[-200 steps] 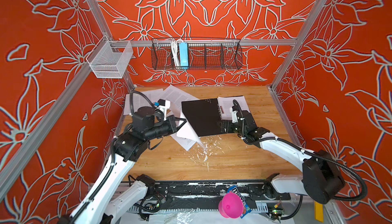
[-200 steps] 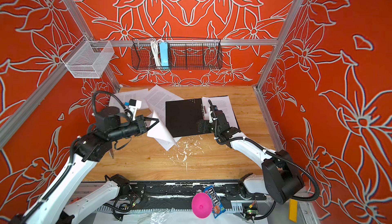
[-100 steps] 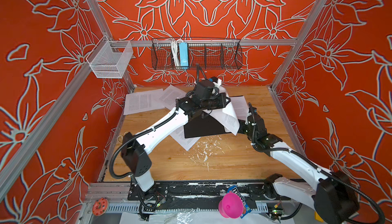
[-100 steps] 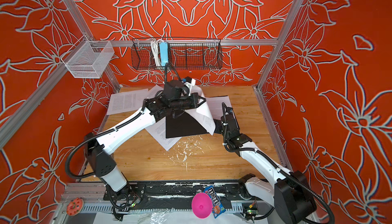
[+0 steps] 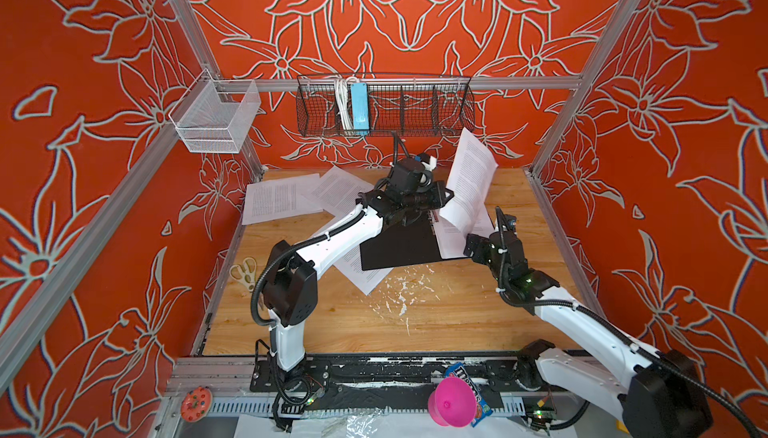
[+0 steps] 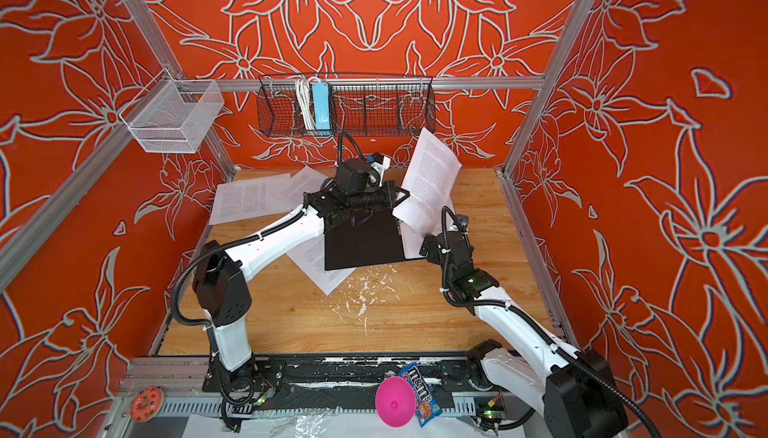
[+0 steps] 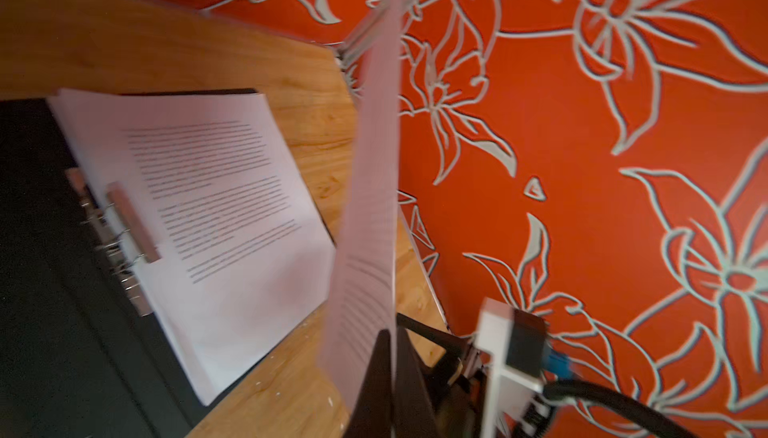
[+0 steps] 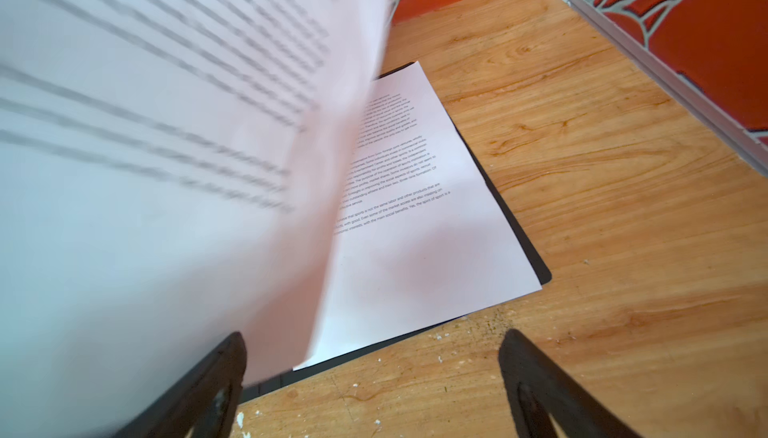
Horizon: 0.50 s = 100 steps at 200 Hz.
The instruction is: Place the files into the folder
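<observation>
The folder [image 5: 399, 245] [image 6: 361, 245] lies open on the wooden table, black inside up, and its metal clip [image 7: 129, 224] shows at the spine. One printed sheet [image 7: 216, 216] [image 8: 415, 228] lies flat on its right half. My left gripper [image 5: 446, 199] [image 7: 392, 373] is shut on the edge of another sheet [image 5: 469, 178] [image 6: 430, 178], holding it upright above that half. The right gripper [image 5: 469, 245] [image 8: 374, 373] stands open by the folder's front right corner, with nothing between its fingers. The held sheet [image 8: 166, 124] hangs close in front of it. Of the files, more loose sheets [image 5: 278, 199] lie at the back left, and one [image 5: 365, 274] pokes out from under the folder.
A black wire basket on the back wall holds a light-blue power strip [image 5: 359, 108]. A white mesh basket [image 5: 216, 118] hangs at the back left. White flecks [image 5: 399, 290] dot the table in front of the folder. A pink cone [image 5: 451, 400] sits at the front rail.
My left arm has swung from the left side across over the folder, carrying the sheet, which now stands upright. The right gripper has drawn back from the spine to the folder's front right.
</observation>
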Each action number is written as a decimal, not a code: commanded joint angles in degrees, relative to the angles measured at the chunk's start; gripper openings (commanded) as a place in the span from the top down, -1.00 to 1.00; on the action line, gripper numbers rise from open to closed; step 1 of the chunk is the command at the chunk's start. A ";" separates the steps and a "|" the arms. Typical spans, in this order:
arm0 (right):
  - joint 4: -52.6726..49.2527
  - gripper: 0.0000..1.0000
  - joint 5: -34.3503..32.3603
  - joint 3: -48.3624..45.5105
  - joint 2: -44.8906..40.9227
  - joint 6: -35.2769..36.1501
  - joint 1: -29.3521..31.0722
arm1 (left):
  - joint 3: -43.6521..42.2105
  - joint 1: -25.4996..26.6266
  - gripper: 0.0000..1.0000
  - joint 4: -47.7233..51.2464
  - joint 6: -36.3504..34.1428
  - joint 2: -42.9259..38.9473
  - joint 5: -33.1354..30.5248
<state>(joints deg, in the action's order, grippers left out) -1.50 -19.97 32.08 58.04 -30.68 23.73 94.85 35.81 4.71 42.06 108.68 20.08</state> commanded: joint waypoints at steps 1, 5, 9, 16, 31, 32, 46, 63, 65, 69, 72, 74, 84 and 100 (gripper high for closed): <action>0.29 -0.91 -2.00 -0.50 0.48 -0.02 -0.20 | -3.79 -3.07 1.00 -4.32 2.06 3.14 2.57; 0.39 -0.91 -2.01 -0.48 0.77 0.07 -0.10 | -4.39 -3.42 1.00 -4.15 1.71 3.36 2.60; 0.59 -0.91 -2.05 -0.58 1.02 0.17 -0.17 | -5.03 -3.74 1.00 -3.85 1.38 3.61 2.48; 0.91 -0.91 -2.03 -0.62 1.47 0.22 -0.09 | -6.09 -4.24 1.00 -3.17 0.95 4.05 2.45; 2.03 -0.91 -1.01 -0.60 2.77 1.05 -0.12 | -8.95 -5.26 1.00 -2.82 0.65 4.78 2.95; 2.11 -0.91 -0.94 -0.60 2.91 1.14 -0.10 | -9.19 -5.29 1.00 -2.80 0.56 4.82 2.91; 3.03 -0.91 0.13 -0.07 4.57 1.76 -0.13 | -12.49 -5.73 1.00 -2.05 -1.14 4.89 0.64; 3.91 -0.93 4.57 1.43 6.35 3.25 -0.17 | -16.88 -6.58 1.00 -3.80 -2.20 5.26 -0.59; 4.01 -0.93 5.11 1.70 6.62 3.36 -0.22 | -17.24 -6.82 1.00 -3.89 -2.28 5.34 -0.48; 4.04 -0.95 6.18 2.24 7.16 3.57 -0.26 | -17.88 -7.17 1.00 -4.16 -2.38 5.42 -0.28; 4.05 -0.96 7.00 2.67 7.58 3.74 -0.38 | -18.30 -7.38 1.00 -4.30 -2.42 5.50 -0.25; 4.07 -0.96 7.63 3.09 8.02 3.88 -0.51 | -18.58 -7.52 1.00 -4.39 -2.47 5.53 -0.22; 2.56 -0.96 10.98 5.95 10.56 3.98 -1.43 | -19.55 -7.93 1.00 -4.99 -2.98 5.74 -0.21; 0.03 -0.96 17.69 10.95 15.29 3.52 -3.37 | -19.15 -8.27 1.00 -3.97 -4.85 6.59 -1.13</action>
<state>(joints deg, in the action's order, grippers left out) -0.43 -12.19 35.77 68.64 -27.57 22.65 75.48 28.80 2.46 40.16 114.04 20.47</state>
